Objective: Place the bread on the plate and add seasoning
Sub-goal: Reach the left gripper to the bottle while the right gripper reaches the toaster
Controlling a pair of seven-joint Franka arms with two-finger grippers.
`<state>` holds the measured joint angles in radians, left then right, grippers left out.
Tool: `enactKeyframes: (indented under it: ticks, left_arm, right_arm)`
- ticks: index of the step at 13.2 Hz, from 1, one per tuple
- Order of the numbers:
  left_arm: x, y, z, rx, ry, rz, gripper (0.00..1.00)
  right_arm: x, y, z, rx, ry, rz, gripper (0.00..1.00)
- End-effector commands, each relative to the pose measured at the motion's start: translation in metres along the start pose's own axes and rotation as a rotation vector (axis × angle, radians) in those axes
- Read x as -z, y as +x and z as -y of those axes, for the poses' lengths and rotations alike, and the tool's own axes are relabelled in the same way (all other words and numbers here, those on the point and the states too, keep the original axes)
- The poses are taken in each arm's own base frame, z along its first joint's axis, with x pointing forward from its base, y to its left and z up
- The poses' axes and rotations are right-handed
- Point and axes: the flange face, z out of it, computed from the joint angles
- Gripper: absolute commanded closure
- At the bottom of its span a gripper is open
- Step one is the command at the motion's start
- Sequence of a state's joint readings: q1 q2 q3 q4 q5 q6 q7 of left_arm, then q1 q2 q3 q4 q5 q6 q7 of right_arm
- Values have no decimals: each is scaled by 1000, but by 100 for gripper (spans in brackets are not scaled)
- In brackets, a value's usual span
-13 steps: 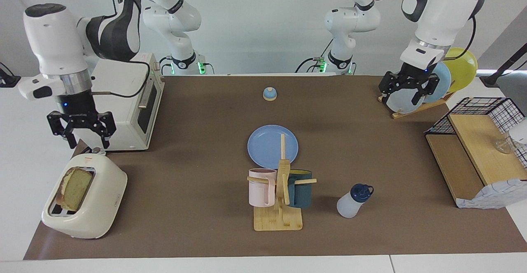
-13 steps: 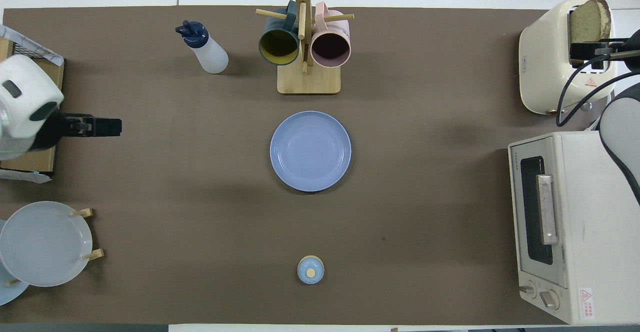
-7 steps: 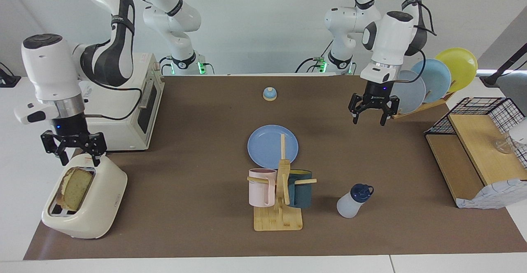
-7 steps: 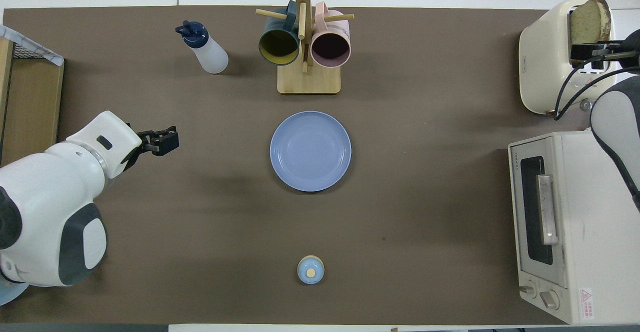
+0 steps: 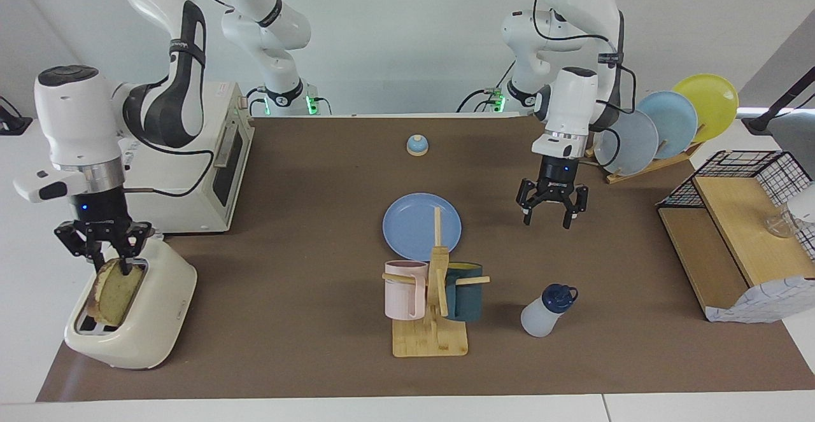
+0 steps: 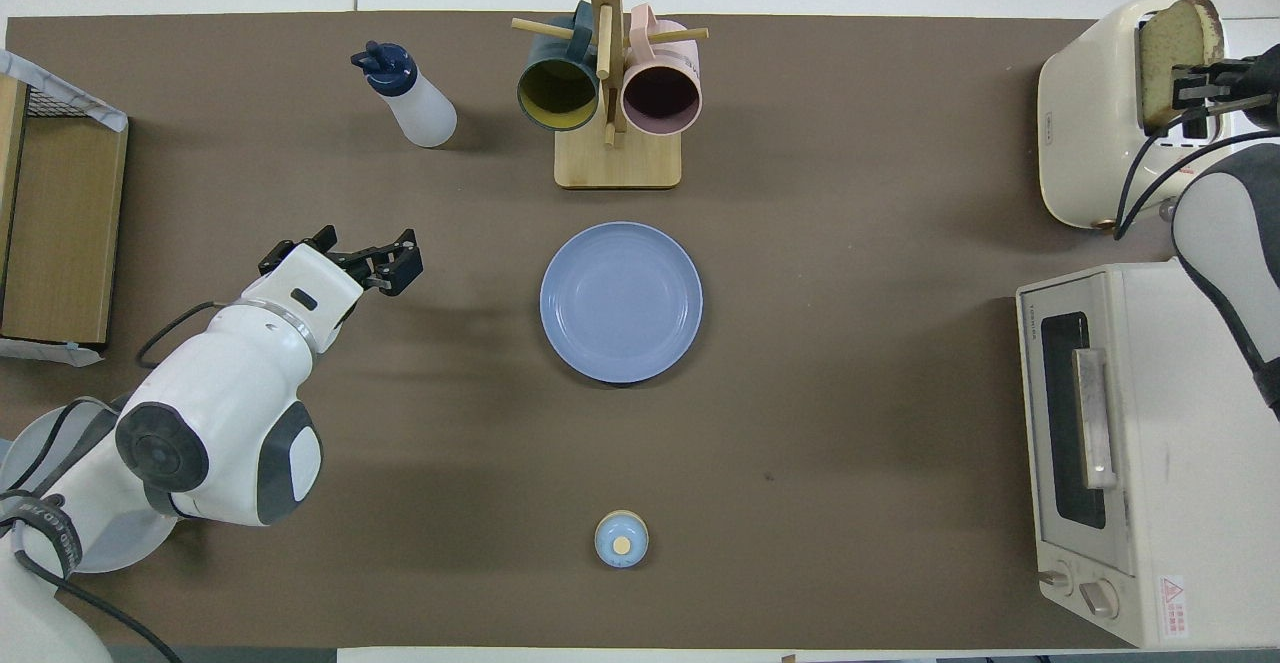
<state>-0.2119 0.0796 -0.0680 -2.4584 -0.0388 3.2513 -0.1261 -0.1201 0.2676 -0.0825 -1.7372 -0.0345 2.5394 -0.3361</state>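
**Facing view: stock on the table, with handling notes**

1. The plate [image 5: 414,221]. Round, flat, medium blue, empty. It lies well apart from both sets of jaws, level with the spot under the left gripper [image 5: 546,218] and toward the right arm's end of the table. That gripper hangs over bare table, jaws wide, holding nothing.
2. The bread [image 5: 118,288]. One thick slice standing in the toaster [image 5: 153,320]. Its top edge sits between the jaws of the right gripper [image 5: 114,268], which are narrow, one finger on each face. Likely light, soft and crumbly. Best held by the crust edge with a gentle squeeze and lifted straight up.
3. The seasoning [image 5: 544,314]. Upright, farther out than the left jaws' spot, apart from them. Probably light, smooth, slightly yielding plastic. Best taken around the body, below the cap.
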Motion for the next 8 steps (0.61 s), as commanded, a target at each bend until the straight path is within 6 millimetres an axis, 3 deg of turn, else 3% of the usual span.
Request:
enactKeyframes:
  ticks: [1, 3, 4, 5, 7, 8]
  left_arm:
    - [-23, 18, -10, 24, -15, -30, 0]
    - [-40, 25, -18, 24, -24, -32, 0]
    - [-44, 31, -14, 38, -17, -40, 0]
    - [-49, 33, -23, 26, -24, -43, 0]
    - [-66, 40, -23, 30, 16, -53, 0]
    - [-79, 51, -22, 49, 54, -75, 0]
  right_arm:
    - [3, 10, -2, 104, -18, -22, 100]
    - [7, 17, -5, 193, -37, -18, 100]
    - [15, 27, -7, 253, -68, -1, 100]
    - [26, 38, -5, 288, -77, 50, 100]
    - [70, 59, 17, 313, -37, 141, 100]
    - [104, 63, 43, 336, 2, 169, 100]
